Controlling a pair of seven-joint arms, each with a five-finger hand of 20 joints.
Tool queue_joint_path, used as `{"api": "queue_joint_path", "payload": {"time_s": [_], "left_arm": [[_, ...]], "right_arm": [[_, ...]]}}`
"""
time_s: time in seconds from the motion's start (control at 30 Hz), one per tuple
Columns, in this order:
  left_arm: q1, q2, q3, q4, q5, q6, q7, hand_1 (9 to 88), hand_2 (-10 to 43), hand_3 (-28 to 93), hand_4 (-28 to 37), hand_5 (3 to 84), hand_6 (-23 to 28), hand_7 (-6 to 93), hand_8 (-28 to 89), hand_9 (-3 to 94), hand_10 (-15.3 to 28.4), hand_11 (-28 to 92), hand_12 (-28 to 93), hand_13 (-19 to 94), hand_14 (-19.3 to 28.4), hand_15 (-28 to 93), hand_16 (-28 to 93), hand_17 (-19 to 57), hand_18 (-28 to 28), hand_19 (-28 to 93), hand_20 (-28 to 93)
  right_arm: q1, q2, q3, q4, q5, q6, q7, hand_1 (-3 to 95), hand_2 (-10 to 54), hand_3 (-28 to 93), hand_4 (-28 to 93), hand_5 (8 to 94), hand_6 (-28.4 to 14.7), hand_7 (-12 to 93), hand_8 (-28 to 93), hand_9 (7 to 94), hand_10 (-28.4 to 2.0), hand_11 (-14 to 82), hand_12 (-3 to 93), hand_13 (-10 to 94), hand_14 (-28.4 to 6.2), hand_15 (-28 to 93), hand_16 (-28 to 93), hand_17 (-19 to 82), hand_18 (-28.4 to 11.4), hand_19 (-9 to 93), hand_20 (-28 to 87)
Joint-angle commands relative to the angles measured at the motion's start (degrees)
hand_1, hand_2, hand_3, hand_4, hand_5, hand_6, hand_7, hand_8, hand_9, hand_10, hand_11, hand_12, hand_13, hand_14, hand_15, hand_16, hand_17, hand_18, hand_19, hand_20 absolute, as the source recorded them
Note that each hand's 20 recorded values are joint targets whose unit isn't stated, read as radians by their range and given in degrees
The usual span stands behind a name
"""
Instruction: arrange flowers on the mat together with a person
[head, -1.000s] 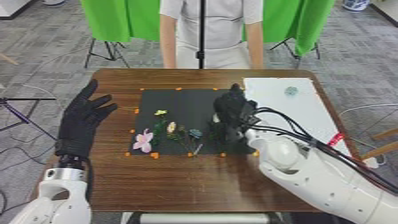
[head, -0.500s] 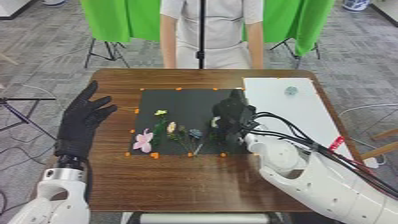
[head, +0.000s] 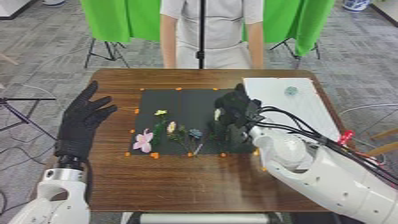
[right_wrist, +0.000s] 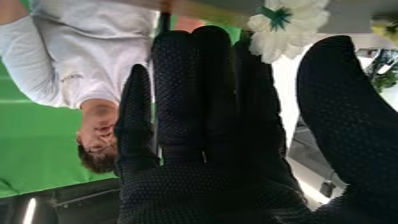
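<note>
Left hand: Gloved in black, the left hand (head: 80, 122) is poised over the left side of the brown worktop (head: 204, 187), beside the mat, its fingers extended and loosely spread, its thumb set apart on the side toward the flowers.
Left arm: The white left arm (head: 60, 192) comes in at the near left corner and points almost straight forward.
Right hand: At the right part of the mat, the right hand (head: 233, 110) has its fingers straight and close together, the thumb held wide of them.
Right arm: The white right arm (head: 311, 175) slants inward from the near right corner, dark cables (head: 306, 127) running along it.
White flower: A white flower (right_wrist: 307, 22), green at its centre, appears near the right fingertips on the thumb side; whether they touch cannot be told.
Dark mat: On the mat (head: 200, 98) lie a pink flower (head: 142, 141) at the near left, a yellow flower (head: 161, 112) farther back, and a pale pink bloom (head: 171, 127) and a blue flower (head: 195, 133) nearer the middle.
White board: Just right of the mat, the board (head: 306, 112) bears a small grey-green piece (head: 290, 91) toward its far end.
</note>
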Motion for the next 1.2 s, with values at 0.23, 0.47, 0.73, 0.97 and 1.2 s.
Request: {"api": "queue_joint_path", "payload": {"time_s": [0.23, 0.47, 0.73, 0.97, 1.2], "left_arm": [[0.47, -0.62, 0.13, 0.1, 0.57, 0.06, 0.13, 23.5, 3.8, 79, -28.3, 31.4, 3.8, 9.1, -8, 34.0, 18.0, 26, 11, 25, 25.5, 55, -10, -7.1, 22.6, 49, 18], [0.77, -0.95, -0.08, 0.11, 0.79, -0.22, -0.04, 23.5, 3.8, 79, -28.3, 31.4, 3.9, 9.2, -8, 33.9, 18.0, 26, 11, 25, 25.5, 55, -10, -7.1, 22.5, 49, 18], [0.78, -0.91, -0.24, 0.05, 0.78, -0.11, -0.17, 23.7, 3.3, 79, -28.2, 31.4, 3.9, 9.2, -8, 33.9, 18.0, 26, 11, 25, 25.5, 55, -10, -7.1, 22.5, 49, 18], [0.93, -1.08, -0.23, 0.15, 0.81, -0.19, -0.25, 24.0, 3.2, 79, -28.2, 31.5, 3.9, 9.2, -8, 33.9, 18.0, 26, 11, 25, 25.5, 55, -10, -7.0, 22.5, 49, 18], [2.04, -1.04, -0.98, 0.19, 1.14, 0.0, 0.43, 23.4, 3.2, 78, -28.3, 31.7, 3.9, 9.2, -8, 33.8, 18.0, 26, 11, 25, 25.5, 55, -10, -7.1, 22.5, 49, 18]], "right_arm": [[1.36, -0.28, -0.38, 0.02, 0.93, 0.98, -1.73, 43.2, 4.6, 81, -28, 70.4, 5.8, 20, -7, 73.8, -7.8, 25.6, 27.0, 61, -7.4, 61, 24, 14, -17.5, 62, 29], [1.94, -0.62, -1.95, 0.95, 0.86, 5.03, -0.72, 51.4, -5.9, 70, -28, 74.9, 7.3, 21, -6, 82.7, -4.5, 16.6, 35.7, 65, -5.4, 58, 28, 17, -17.3, 64, 29], [1.59, -0.05, -0.82, -0.06, 1.31, 2.75, -1.07, 48.7, -9.5, 69, -28, 63.0, 4.7, 23, -11, 75.2, -5.4, 20.9, 36.5, 62, -7.1, 63, 24, 16, -18.3, 64, 29], [-7.37, 2.83, 12.57, -8.98, 10.86, 0.22, -1.37, 38.1, -8.9, 78, -28, 60.6, 3.9, 22, -16, 68.0, -8.6, 35.2, 23.4, 60, -8.2, 64, 19, 16, -19.0, 64, 29], [-26.67, 1.24, 36.74, -18.31, 33.16, -6.77, -1.61, 27.3, -3.3, 80, -28, 53.6, 1.6, 18, -14, 57.3, -13.0, 25.5, 16.2, 51, -13.0, 59, 15, 11, -19.9, 58, 26]]}}
